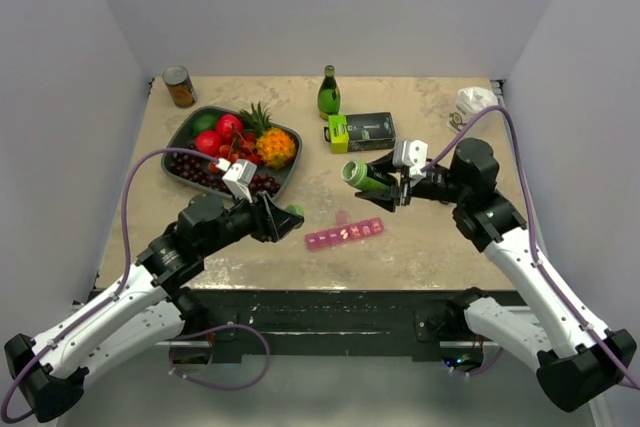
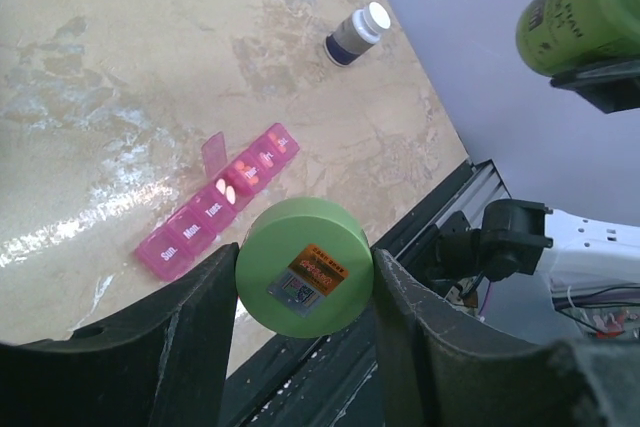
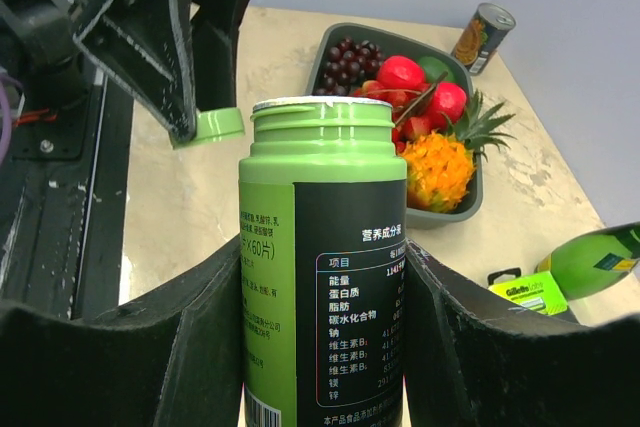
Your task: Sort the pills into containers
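The pink pill organiser lies on the table between the arms, one lid up; it also shows in the left wrist view, with pills in four compartments. My left gripper is shut on a round green cap, held above the table left of the organiser. My right gripper is shut on an open green pill bottle, held tilted with its mouth toward the left, above and right of the organiser. The bottle fills the right wrist view; the cap shows there too.
A grey tray of fruit sits at the back left, a tin can behind it. A green glass bottle and a dark box stand mid-back. A small dark bottle with a white cap lies right of the organiser.
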